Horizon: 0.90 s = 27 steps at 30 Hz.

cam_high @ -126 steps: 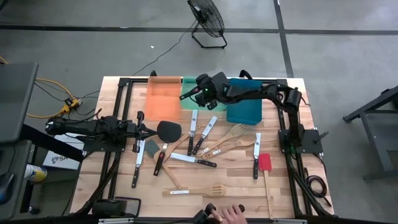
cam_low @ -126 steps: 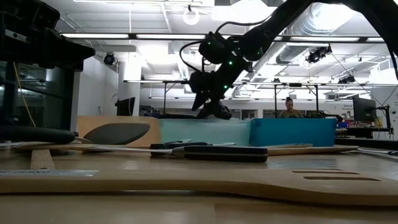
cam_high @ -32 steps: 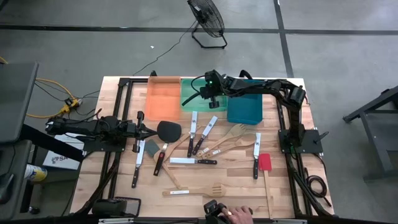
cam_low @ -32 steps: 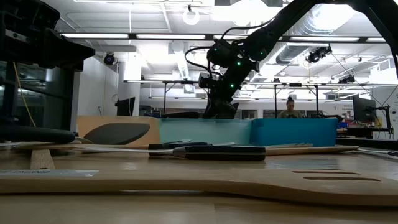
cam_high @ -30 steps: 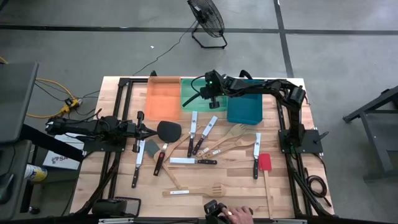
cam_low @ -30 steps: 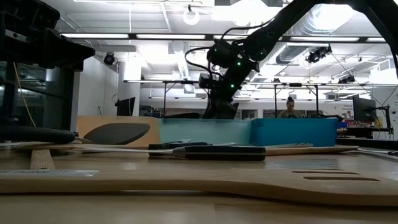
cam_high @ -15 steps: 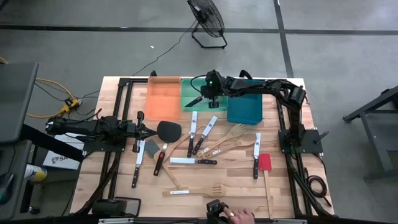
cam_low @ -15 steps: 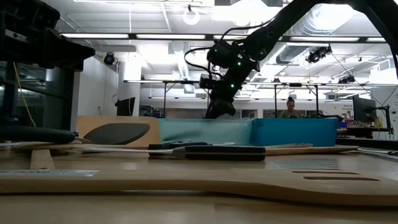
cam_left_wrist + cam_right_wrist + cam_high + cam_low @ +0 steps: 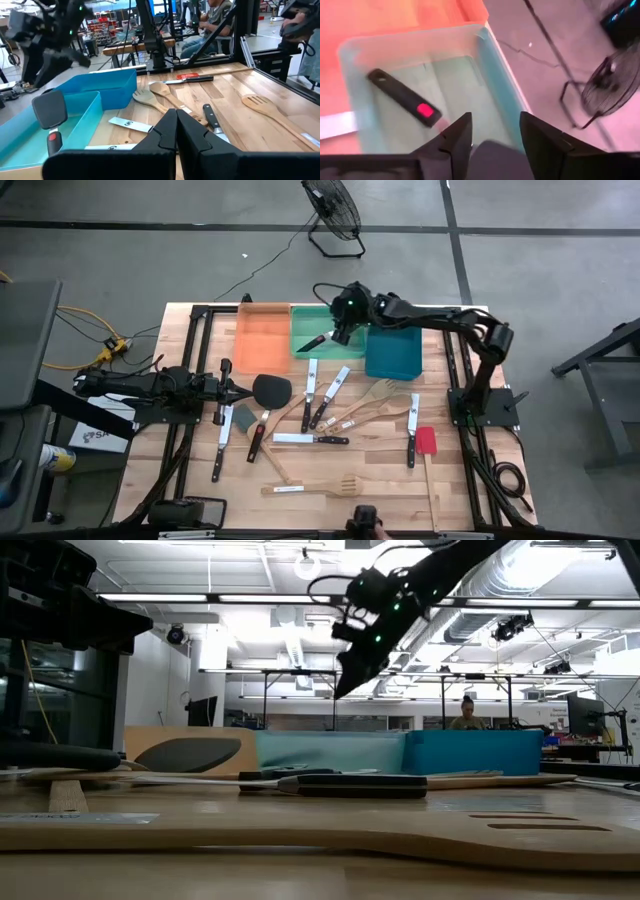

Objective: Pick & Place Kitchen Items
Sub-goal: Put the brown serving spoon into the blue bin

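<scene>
Raised right end effector (image 9: pixel 338 332), apparently open

- Our two arms (image 9: pixel 430 315) are matte black, jointed, with black cables looped alongside.
- A small green light (image 9: pixel 350 304) glows on our right wrist.

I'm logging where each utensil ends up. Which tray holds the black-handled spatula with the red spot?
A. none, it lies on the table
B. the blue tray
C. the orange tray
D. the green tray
D: the spatula lies inside the green tray, below the open right gripper.
</scene>
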Tool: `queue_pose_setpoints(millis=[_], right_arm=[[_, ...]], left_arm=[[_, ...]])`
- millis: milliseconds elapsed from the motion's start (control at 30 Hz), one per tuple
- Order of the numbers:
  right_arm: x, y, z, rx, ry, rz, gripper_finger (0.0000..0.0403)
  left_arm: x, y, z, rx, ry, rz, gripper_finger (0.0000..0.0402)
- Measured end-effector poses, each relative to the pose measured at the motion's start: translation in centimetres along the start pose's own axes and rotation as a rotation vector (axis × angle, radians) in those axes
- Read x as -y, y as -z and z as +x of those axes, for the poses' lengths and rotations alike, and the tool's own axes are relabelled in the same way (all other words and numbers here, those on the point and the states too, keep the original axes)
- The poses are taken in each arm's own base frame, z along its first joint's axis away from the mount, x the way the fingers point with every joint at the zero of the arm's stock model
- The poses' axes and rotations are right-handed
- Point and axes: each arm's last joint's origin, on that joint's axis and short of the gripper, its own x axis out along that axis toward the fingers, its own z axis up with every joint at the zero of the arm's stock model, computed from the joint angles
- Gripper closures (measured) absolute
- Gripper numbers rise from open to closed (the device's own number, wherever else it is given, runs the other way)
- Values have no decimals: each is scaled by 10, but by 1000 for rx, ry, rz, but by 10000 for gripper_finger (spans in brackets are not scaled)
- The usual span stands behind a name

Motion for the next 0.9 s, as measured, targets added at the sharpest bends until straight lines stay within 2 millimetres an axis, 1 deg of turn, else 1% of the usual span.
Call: queue_pose_setpoints(millis=[133,233,367,567,667,767,900], right_arm=[[-3,3,-23,-73,-85,27,228],[-8,6,-38,-123,-166,32,225],[-21,11,-54,-204,-263,3,228],[-48,30,-70,-448,-354,-57,231],[-64,36,-75,-545,-356,-69,231],[-80,40,-81,-603,-358,-85,231],[-99,41,-91,-622,-369,-118,231]], left_arm=[[0,0,0,0,0,0,402],[0,0,0,0,0,0,402],[0,0,0,0,0,0,402],[0,0,0,0,0,0,402],[0,0,0,0,0,0,402],[0,0,0,0,0,0,402],[0,0,0,0,0,0,402]])
